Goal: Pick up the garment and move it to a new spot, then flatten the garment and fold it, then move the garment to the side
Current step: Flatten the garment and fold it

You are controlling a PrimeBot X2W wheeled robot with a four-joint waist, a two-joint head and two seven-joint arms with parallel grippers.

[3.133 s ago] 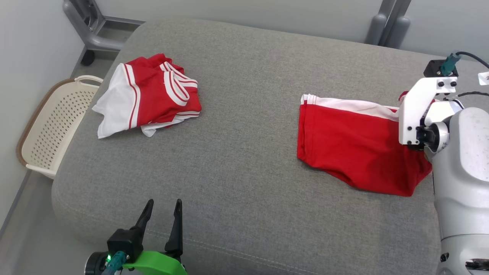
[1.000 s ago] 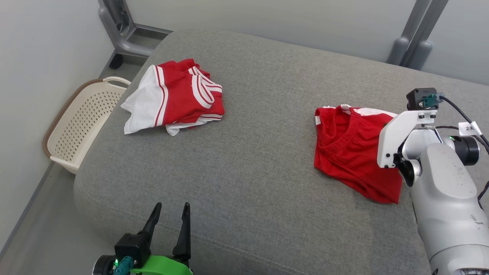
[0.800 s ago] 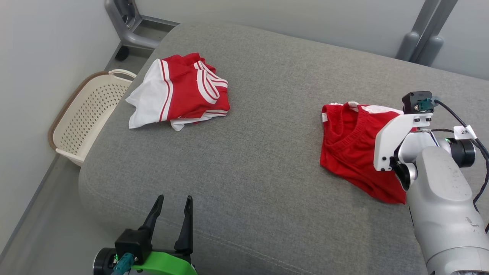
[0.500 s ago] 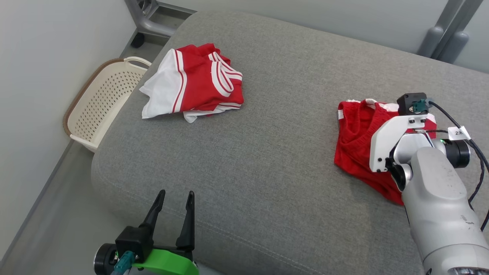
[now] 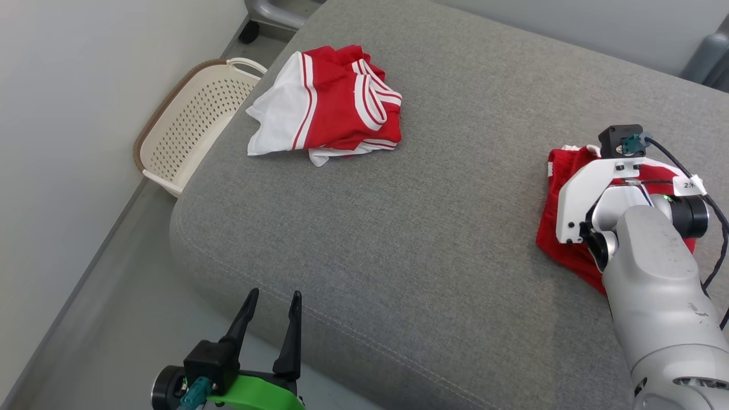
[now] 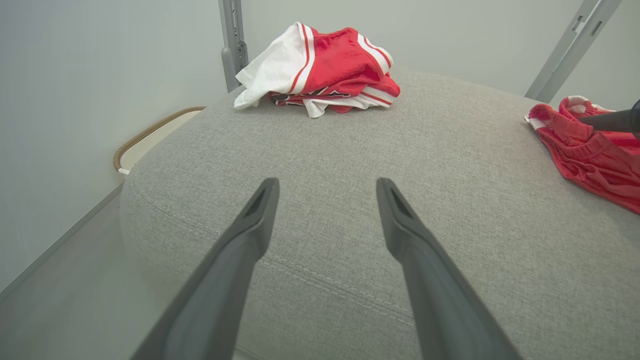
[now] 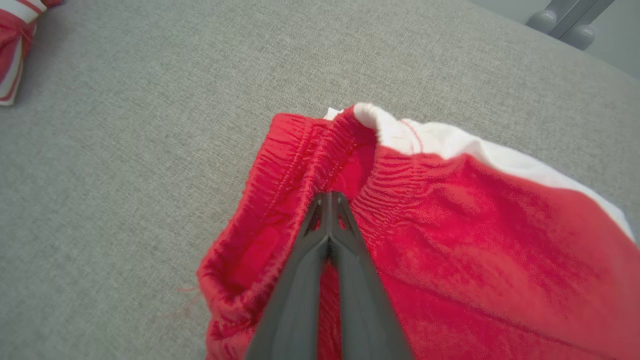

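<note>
Surface: grey cushion point(image 5: 433, 228), red garment point(image 7: 475, 240) | floor: cream basket point(image 5: 193, 128) | walls point(image 5: 68, 85): pale grey

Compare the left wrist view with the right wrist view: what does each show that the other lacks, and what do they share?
Left wrist: the left gripper, jaws open, and the rim of a basket. Right wrist: the right gripper close up, jaws shut on the waistband of the red shorts. Shared: the red shorts, the grey cushion, the red-and-white garment.

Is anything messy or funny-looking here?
Yes. The red shorts with a white side stripe lie bunched up, waistband scrunched, at the right fingers. The red-and-white garment sits crumpled near the far left corner of the grey fabric cushion.
</note>
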